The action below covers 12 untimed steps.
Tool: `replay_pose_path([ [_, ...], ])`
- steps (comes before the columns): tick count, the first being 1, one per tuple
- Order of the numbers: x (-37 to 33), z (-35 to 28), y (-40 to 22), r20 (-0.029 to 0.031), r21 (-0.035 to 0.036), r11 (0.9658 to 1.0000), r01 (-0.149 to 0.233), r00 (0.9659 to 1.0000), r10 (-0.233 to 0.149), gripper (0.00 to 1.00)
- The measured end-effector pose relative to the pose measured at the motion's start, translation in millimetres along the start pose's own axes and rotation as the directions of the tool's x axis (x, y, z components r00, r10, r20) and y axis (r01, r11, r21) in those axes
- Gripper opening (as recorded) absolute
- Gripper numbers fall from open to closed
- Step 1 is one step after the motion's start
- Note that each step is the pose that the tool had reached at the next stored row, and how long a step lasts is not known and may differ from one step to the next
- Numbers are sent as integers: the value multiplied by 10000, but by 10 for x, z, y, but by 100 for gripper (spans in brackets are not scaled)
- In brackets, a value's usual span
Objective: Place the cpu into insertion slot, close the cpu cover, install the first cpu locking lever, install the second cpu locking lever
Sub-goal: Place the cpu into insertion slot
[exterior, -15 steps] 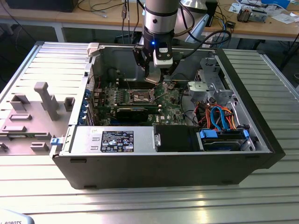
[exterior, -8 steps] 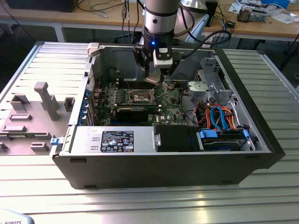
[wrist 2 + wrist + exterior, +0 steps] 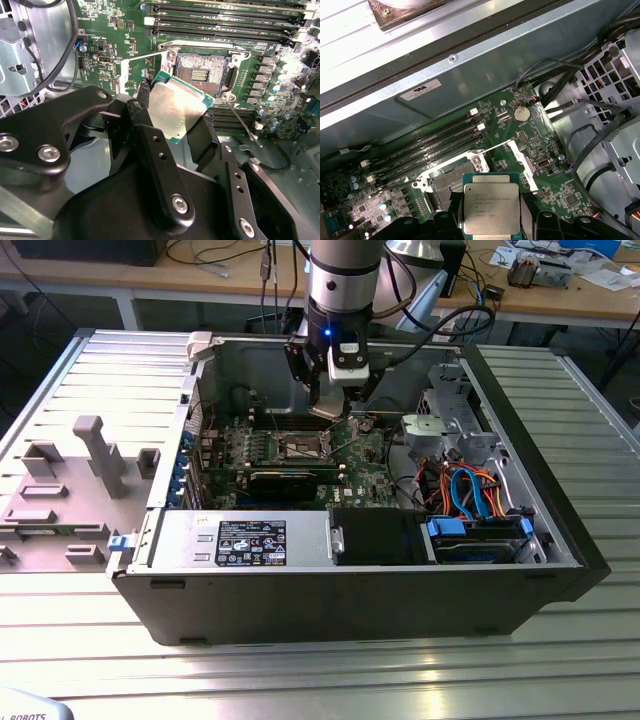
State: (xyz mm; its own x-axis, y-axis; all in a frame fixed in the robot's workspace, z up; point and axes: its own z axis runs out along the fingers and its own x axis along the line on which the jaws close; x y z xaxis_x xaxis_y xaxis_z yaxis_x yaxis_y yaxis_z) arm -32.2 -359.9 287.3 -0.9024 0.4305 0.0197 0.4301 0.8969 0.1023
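My gripper point(image 3: 332, 408) hangs inside the open computer case, above the green circuit board point(image 3: 365, 455). It is shut on the cpu point(image 3: 175, 107), a silvery-tan square plate pinched at two opposite edges by the black fingers point(image 3: 143, 96). In both wrist views the cpu point(image 3: 491, 207) hovers tilted, beside and above the insertion slot point(image 3: 200, 72), apart from it. The insertion slot point(image 3: 447, 182) lies uncovered, its dark contact field showing. The cpu cover point(image 3: 522, 161) stands swung up at the slot's side. A thin locking lever point(image 3: 243, 123) sticks out unlatched.
Long memory slots point(image 3: 225, 15) run behind the socket. A black bar-shaped card point(image 3: 285, 480) lies in front of it. Cables and a metal drive cage point(image 3: 455, 425) fill the exterior view's right, a power supply point(image 3: 245, 540) the front. Grey fixtures point(image 3: 95, 455) stand outside the case.
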Motion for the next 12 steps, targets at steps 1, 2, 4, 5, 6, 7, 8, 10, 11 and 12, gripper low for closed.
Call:
replay_pose_path([
  [1, 0, 0, 0, 2, 0, 10000, -21, 10000, 21, 54],
  [2, 0, 0, 0, 4, -1, 10000, -35, 10000, 35, 54],
  [4, 1, 1, 0, 7, -1, 10000, -62, 10000, 62, 54],
  [5, 1, 1, 0, 9, -2, 10000, -81, 10000, 81, 54],
  [6, 1, 1, 0, 11, -2, 9999, -100, 9999, 100, 54],
  [7, 1, 1, -1, 15, -1, 9999, -128, 9999, 128, 54],
  [8, 1, 2, -1, 18, 0, 9999, -147, 9999, 147, 54],
  [10, 1, 2, -1, 26, 8, 9998, -190, 9998, 190, 54],
  [11, 1, 1, -1, 28, 9, 9998, -205, 9998, 205, 54],
  [12, 1, 1, -1, 29, 8, 9998, -217, 9998, 217, 54],
])
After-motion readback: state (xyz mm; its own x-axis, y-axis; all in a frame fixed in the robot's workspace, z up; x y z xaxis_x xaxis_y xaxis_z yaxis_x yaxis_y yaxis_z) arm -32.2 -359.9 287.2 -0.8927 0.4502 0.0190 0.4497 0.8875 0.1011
